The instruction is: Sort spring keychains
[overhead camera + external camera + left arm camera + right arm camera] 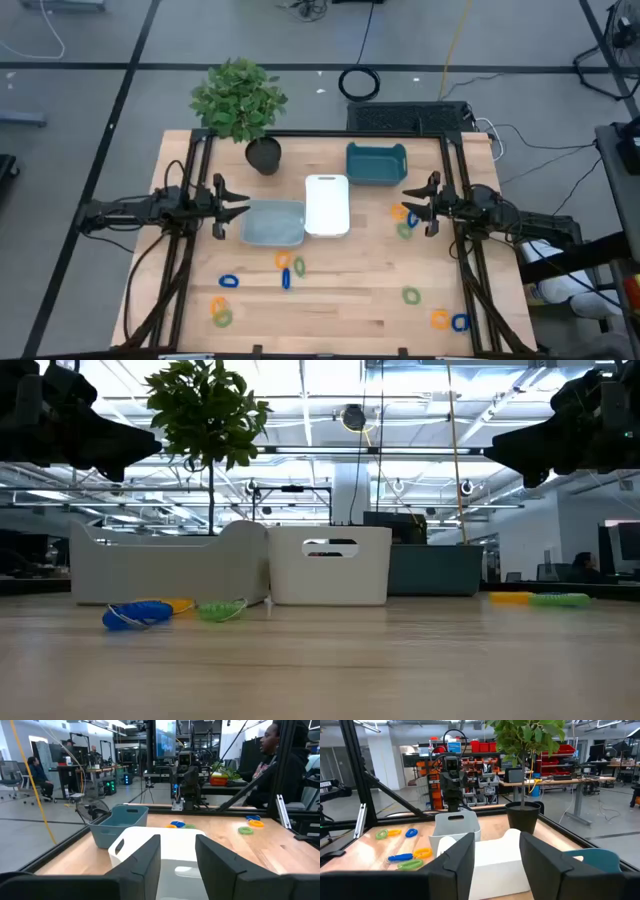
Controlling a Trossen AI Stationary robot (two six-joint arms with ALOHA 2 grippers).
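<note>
Small coiled keychains lie scattered on the wooden table: blue (229,281), orange (283,261), green (299,266) and an orange-green pair (220,311) toward the near left; green (411,295), orange (439,319) and blue (459,322) toward the near right. Three more lie by my right gripper: orange (399,211), blue (413,218), green (405,230). My left gripper (240,207) hovers open at the grey tray's left end (177,855). My right gripper (407,203) hovers open right of the white tray (497,855). Both are well above the table.
Three trays stand mid-table: a pale grey one (272,224), a white one (327,206) and a teal one (376,164). A potted plant (240,100) stands at the far left edge. A black frame runs along both table sides. People show beyond the table in the left wrist view.
</note>
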